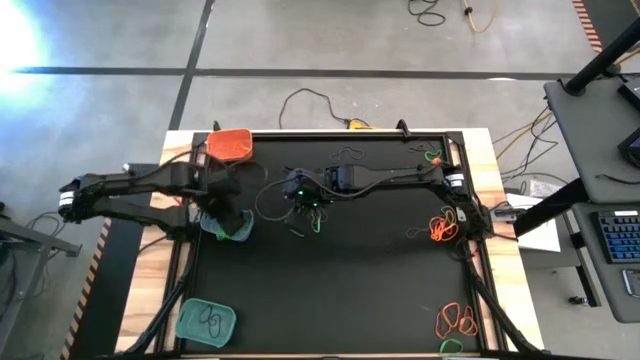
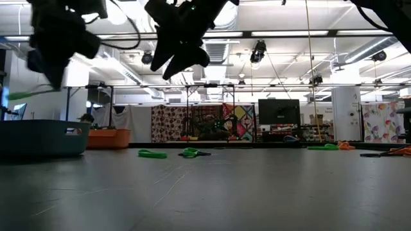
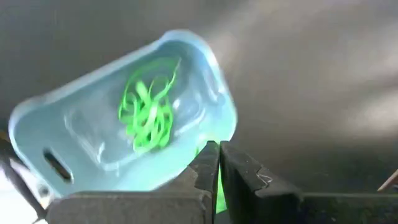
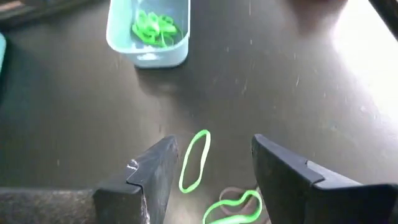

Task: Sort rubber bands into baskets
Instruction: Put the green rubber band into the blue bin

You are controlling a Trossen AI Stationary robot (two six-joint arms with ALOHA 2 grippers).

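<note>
High: left gripper (image 1: 222,212) above teal basket (image 1: 228,226); orange bands (image 1: 444,226) unsorted at right. Left wrist: fingers pinched on green band (image 3: 216,186), basket holds greens (image 3: 148,112). Right wrist: right gripper (image 4: 208,171) jaws apart over loose green band (image 4: 194,160); plenty left

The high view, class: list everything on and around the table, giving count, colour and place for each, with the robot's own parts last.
Baskets: three; orange basket at the far left corner, teal basket under the left gripper holding green bands, second teal basket at the near left corner.
Rubber bands: many; green bands mid-table, orange pile at the right edge, orange pile near right.
Table: one, black.
Left gripper: shut on a green band, over the teal basket.
Right gripper: open, above the green bands.
</note>
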